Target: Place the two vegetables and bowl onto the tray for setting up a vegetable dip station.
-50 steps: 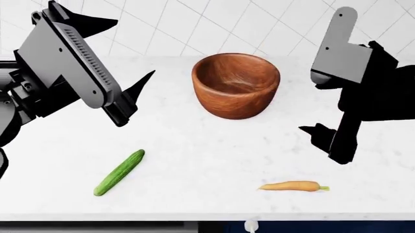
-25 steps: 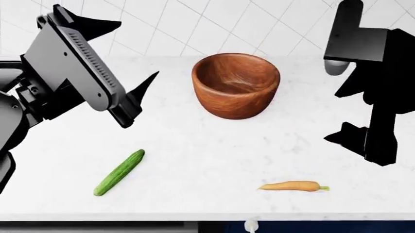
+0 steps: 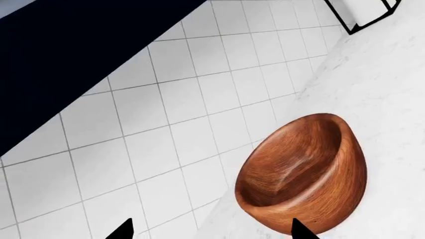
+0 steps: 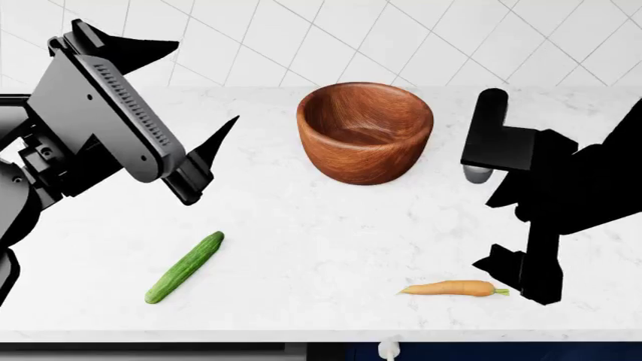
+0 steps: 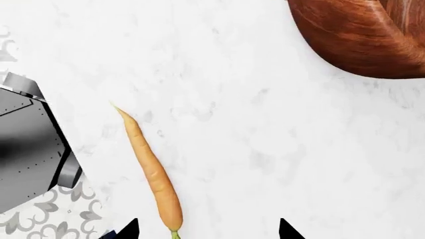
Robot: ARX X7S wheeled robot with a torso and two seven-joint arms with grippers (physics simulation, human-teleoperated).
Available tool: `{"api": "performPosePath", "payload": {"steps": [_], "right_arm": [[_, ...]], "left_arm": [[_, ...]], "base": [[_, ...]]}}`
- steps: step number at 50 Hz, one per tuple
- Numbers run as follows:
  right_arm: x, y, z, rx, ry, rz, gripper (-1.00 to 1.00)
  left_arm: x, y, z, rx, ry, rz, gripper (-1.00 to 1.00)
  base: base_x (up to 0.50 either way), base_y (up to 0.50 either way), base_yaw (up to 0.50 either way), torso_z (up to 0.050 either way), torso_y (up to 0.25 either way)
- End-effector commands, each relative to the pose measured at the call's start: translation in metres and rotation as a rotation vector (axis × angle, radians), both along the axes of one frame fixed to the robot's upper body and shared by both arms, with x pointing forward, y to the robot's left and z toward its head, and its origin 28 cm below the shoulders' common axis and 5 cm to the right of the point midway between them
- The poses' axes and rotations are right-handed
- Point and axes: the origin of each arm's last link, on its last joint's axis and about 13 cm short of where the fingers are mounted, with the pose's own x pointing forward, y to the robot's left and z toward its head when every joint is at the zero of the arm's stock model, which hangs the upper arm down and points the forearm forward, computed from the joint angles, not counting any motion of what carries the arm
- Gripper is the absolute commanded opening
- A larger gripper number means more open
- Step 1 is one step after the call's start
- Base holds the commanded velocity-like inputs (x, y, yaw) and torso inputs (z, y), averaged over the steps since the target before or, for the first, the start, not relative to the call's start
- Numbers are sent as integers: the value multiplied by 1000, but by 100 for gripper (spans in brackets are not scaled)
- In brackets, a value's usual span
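Bowl: the brown wooden bowl (image 4: 365,132) stands upright on the white desk (image 4: 321,248), near the tiled wall (image 4: 331,37). It has nothing in it.
Cucumber: the green cucumber (image 4: 185,267) lies flat on the desk, in front of the bowl and off to the left.
Carrot: the orange carrot (image 4: 453,288) lies flat on the desk, in front of the bowl and off to the right. Its green stem end points away from the cucumber.
Left claw: the left claw (image 4: 179,113) hangs in the air, left of the bowl and well above the cucumber. Its two tips are wide apart and hold nothing. It points toward the bowl.
Right claw: the right claw (image 5: 207,230) hangs right of the bowl, just over the carrot's stem end. Its tips are spread apart and the carrot's stem end sits between them in the right wrist view. I cannot tell if they touch the carrot.
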Motion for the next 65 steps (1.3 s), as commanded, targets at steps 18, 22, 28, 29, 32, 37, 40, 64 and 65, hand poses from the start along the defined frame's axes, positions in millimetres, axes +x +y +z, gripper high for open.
{"api": "performPosePath", "payload": {"steps": [18, 22, 28, 29, 32, 37, 40, 64, 65], "right_arm": [[1, 1, -60, 17, 80, 8, 100], [7, -1, -68, 29, 78, -6, 100], [12, -3, -75, 40, 70, -19, 100], [13, -3, -77, 40, 71, -22, 100], [15, -5, -80, 40, 67, -29, 100], [16, -6, -84, 40, 65, -34, 100], [20, -10, -87, 30, 69, -56, 100], [35, -9, -97, 53, 71, -53, -100], [35, -8, -93, 51, 68, -51, -100]], "left_arm": [[3, 2, -6, -17, -3, 8, 100], [2, 3, -6, -15, 2, 8, 100], [1, 3, -6, -16, -1, 13, 100], [1, 3, -6, -16, -1, 14, 100], [1, 3, -7, -18, 0, 14, 100], [1, 4, -7, -20, -1, 15, 100], [0, 3, -8, -22, -1, 14, 100], [1, 6, -15, -19, 6, 31, 100], [1, 6, -15, -17, 2, 33, 100]], "base": [[0, 0, 0, 0, 0], [0, 0, 0, 0, 0], [0, 0, 0, 0, 0], [0, 0, 0, 0, 0], [0, 0, 0, 0, 0], [0, 0, 0, 0, 0], [0, 0, 0, 0, 0], [2, 1, 3, 0, 0], [0, 3, 5, 0, 0]]}}
